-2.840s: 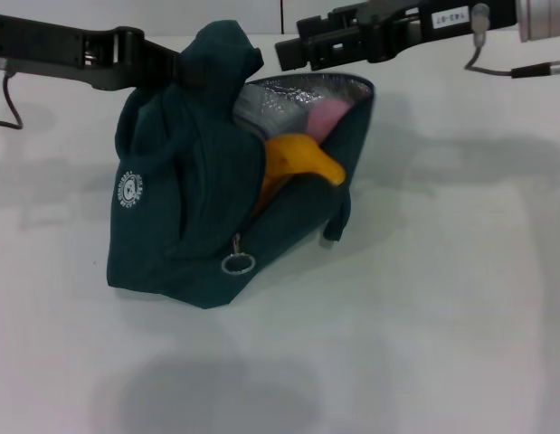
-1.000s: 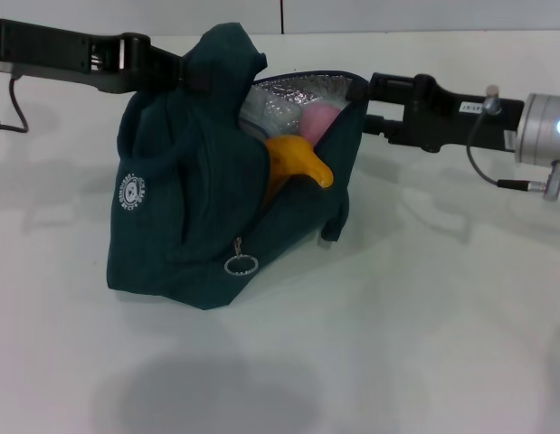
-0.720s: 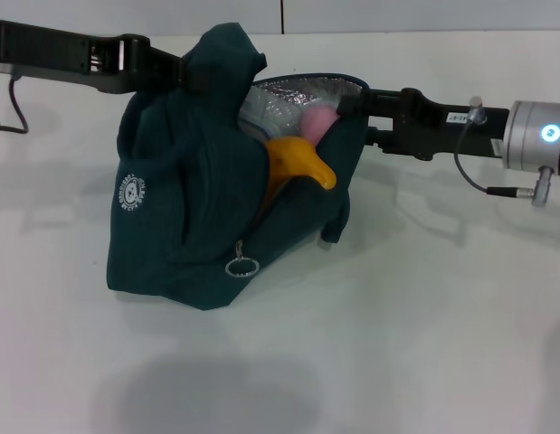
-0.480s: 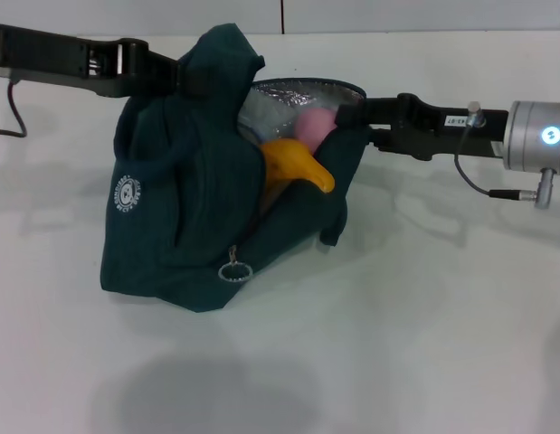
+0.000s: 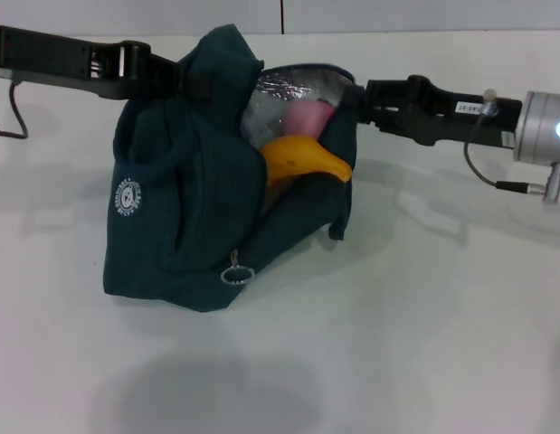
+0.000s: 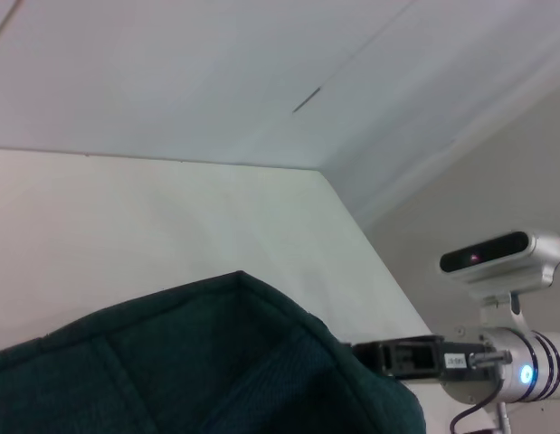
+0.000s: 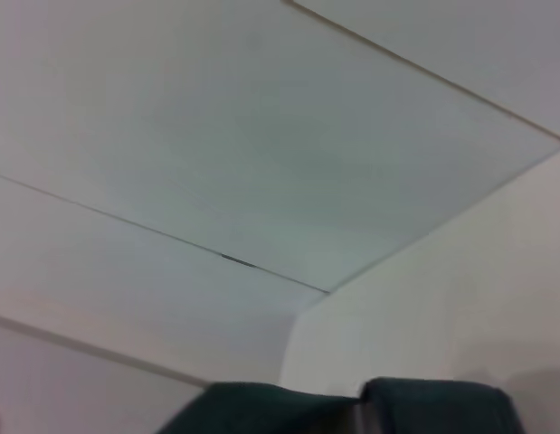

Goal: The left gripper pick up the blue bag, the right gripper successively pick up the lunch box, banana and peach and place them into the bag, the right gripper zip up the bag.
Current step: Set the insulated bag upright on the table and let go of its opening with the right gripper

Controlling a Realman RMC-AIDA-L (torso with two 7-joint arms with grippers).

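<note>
Inside the blue bag, the banana points rightward.

We see a plain white table with a smooth, matte top. One thing rests directly on it: a dark teal fabric bag, slumped and open at the top. The bag sits between our two grippers, below the left gripper and just beside the right gripper. Soft grey shadows fall on the tabletop around the bag.
</note>
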